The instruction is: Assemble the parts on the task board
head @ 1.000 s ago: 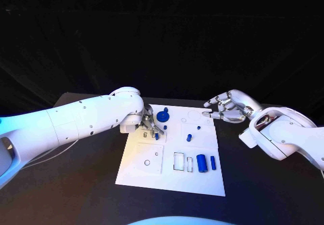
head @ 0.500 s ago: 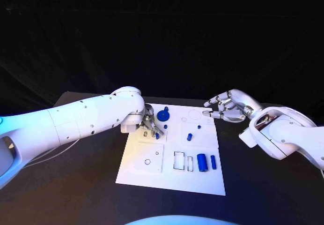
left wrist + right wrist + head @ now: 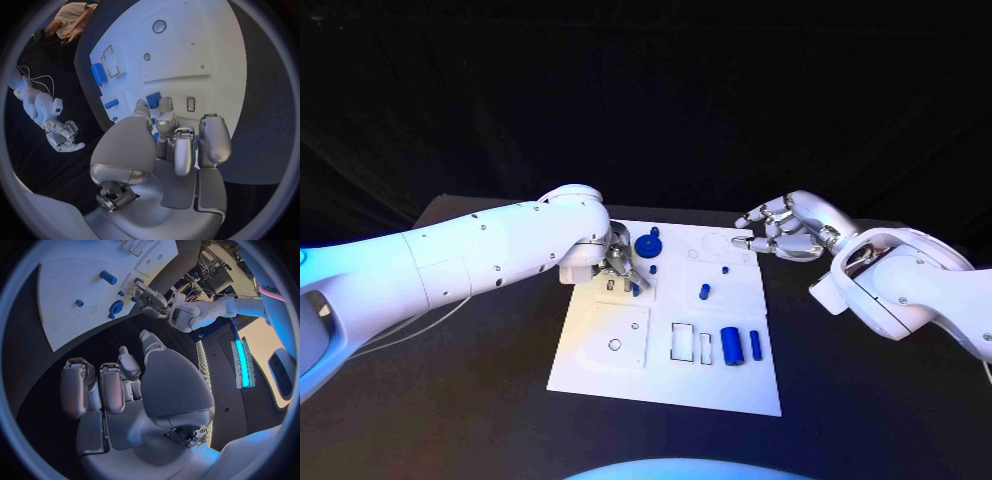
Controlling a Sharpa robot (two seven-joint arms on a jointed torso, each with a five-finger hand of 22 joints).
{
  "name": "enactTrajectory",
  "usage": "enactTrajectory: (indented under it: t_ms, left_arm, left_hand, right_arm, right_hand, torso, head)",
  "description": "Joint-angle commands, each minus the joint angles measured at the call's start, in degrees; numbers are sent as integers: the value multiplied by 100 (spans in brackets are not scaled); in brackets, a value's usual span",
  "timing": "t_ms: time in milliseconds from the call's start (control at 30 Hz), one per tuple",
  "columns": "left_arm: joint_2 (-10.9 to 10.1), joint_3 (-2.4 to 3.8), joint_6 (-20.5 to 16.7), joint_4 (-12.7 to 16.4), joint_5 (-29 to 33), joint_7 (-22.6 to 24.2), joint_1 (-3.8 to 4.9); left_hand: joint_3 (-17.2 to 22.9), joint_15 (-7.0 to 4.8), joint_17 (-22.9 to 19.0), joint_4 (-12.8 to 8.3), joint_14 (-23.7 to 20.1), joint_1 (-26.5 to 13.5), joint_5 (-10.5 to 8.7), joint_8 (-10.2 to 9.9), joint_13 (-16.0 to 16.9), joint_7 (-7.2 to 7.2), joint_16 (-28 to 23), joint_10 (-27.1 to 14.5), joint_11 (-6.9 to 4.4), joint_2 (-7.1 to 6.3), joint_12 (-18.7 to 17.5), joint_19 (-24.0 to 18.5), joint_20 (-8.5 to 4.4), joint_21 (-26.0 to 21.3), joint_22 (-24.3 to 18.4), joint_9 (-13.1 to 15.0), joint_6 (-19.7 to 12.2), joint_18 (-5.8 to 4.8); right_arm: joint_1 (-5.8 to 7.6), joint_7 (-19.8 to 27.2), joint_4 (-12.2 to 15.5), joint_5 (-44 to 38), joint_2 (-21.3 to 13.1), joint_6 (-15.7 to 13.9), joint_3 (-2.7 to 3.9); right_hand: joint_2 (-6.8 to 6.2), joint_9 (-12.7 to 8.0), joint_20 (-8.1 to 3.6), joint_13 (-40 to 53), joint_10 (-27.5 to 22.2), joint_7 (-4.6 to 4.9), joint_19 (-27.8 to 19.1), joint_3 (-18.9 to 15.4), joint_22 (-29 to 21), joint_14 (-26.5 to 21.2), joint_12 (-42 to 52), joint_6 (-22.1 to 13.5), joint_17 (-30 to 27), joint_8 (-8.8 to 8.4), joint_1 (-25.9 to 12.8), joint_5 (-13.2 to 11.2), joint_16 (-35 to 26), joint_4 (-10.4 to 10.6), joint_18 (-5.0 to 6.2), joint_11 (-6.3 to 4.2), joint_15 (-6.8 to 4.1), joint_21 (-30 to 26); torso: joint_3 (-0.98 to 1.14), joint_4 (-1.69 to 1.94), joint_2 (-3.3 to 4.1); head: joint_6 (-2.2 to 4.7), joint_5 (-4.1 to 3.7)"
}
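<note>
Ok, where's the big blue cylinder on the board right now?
In the head view the big blue cylinder lies near the task board's front right edge, between a small white slot and a thinner blue rod.

Small blue parts [image 3: 731, 346] lie on the white task board [image 3: 733, 385], itself on a black table [image 3: 473, 400].

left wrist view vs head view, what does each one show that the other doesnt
Left wrist view alone: the silver left hand from behind, its fingertips above the white task board around a small blue block part, beside a small rectangular slot.

Head view alone: the whole board on the black table, with the round blue knobbed part at its far end.

Both: the large blue cylinder part beside the rectangular outlines, the small blue capsule part, and the silver right hand holding nothing.
</note>
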Motion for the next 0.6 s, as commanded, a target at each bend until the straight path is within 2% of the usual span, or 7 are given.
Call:
enactTrajectory:
  t_ms: [33, 333, 467, 600]
  left_arm:
    - [15, 1, 88, 16, 109, 72, 0]
    - [9, 2, 59, 18, 233, 89, 0]
    - [4, 2, 46, 17, 293, 102, 0]
    - [-18, 2, 20, 28, 342, 108, 0]
  left_hand:
    - [58, -31, 1510, -14, 595, 122, 0, 39, -7, -11, 34, -35, -15, 38, -16, -20, 12, 30, 18, 16, -35, -107]
    - [525, -58, 1510, -307, 595, 751, 8, -28, -39, -42, 34, -57, -47, 303, -78, -32, -4, 60, 62, 51, -112, -109]
    - [746, -65, 1510, -379, 595, 908, 10, -75, -60, -49, 34, -69, -54, 334, -115, -38, -12, 68, 74, 51, -136, -110]
    - [1001, -66, 1510, -420, 595, 1005, 11, -129, -75, -49, 34, -78, -57, 301, -149, -42, -17, 76, 88, 46, -153, -112]
  right_arm:
    - [-11, -7, -9, -36, 11, 78, 0]
    - [-20, 1, -31, -31, 16, 62, 0]
    - [-22, -1, -40, -30, 16, 63, 0]
    - [-22, -4, -46, -30, 15, 65, 0]
  right_hand:
    - [21, -3, -18, -2, 30, 4, 18, -22, 710, 268, 10, 27, 18, 34, -29, 27, -20, 9, 42, 2, -46, -30]
    - [24, -3, -18, -3, 30, 4, 17, -21, 709, 268, 10, 27, 15, 35, -28, 30, -22, 9, 43, 2, -47, -32]
    - [24, -3, -18, -3, 30, 4, 17, -21, 709, 268, 10, 27, 15, 35, -28, 30, -22, 9, 43, 2, -47, -32]
    - [24, -3, -18, -3, 30, 4, 17, -21, 709, 268, 10, 27, 15, 35, -28, 30, -22, 9, 43, 2, -47, -32]
  torso:
    - [-2, 0, 0]
    - [-4, 1, 2]
    - [0, 2, 2]
    - [1, -1, 2]
  head:
    - [-13, 0]
    - [-22, -6]
    - [-21, -4]
    - [-23, -2]
